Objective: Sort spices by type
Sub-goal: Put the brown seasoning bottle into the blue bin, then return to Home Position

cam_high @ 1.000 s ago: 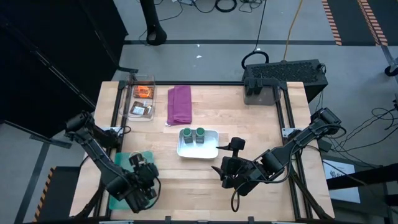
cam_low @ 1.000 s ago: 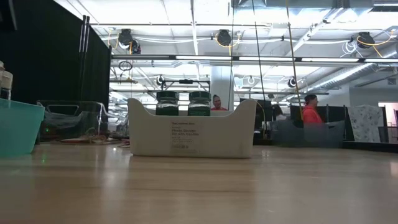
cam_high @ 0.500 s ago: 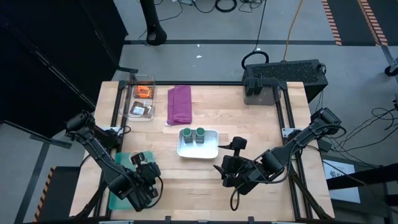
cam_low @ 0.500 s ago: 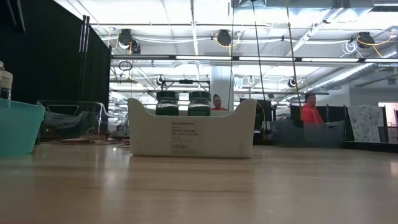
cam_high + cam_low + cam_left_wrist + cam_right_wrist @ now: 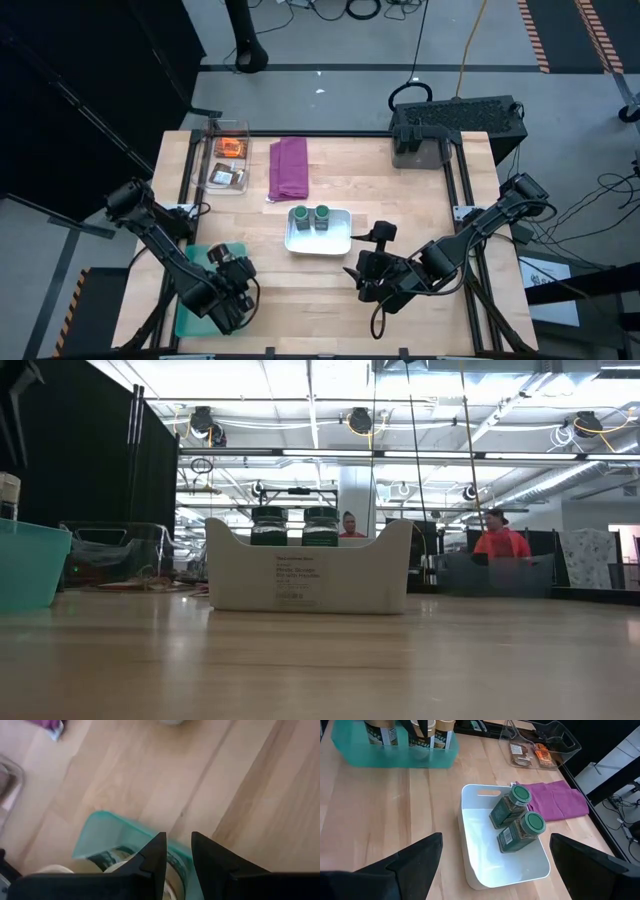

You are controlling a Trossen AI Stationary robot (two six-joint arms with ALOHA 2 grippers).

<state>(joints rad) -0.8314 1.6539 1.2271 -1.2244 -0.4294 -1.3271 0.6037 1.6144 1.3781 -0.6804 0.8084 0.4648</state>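
Two green-lidded spice jars (image 5: 311, 215) (image 5: 520, 817) stand upright in a white tray (image 5: 336, 243) (image 5: 310, 575) at mid-table. Tan-lidded jars (image 5: 380, 730) (image 5: 50, 869) stand in a teal bin (image 5: 197, 256) (image 5: 100, 832) at the near left. My left gripper (image 5: 228, 290) (image 5: 178, 837) hangs over that bin pointing down, its fingers a narrow gap apart with nothing between them, and clear above the jar (image 5: 8, 495) in the low view. My right gripper (image 5: 358, 278) (image 5: 495, 850) waits open near the tray. An orange packet (image 5: 232, 147) and a brown packet (image 5: 228, 177) lie in a clear box (image 5: 213, 160).
A folded purple cloth (image 5: 289, 167) lies beside the clear box at the far left. A dark box (image 5: 455, 125) stands at the far right corner. Bare wood stretches between the teal bin and the white tray. People (image 5: 500, 542) stand in the room beyond.
My left gripper has come down toward the teal bin; in the low view its fingers have dropped further into the picture's upper left corner. The jars, the tray and my right gripper have stayed where they were.
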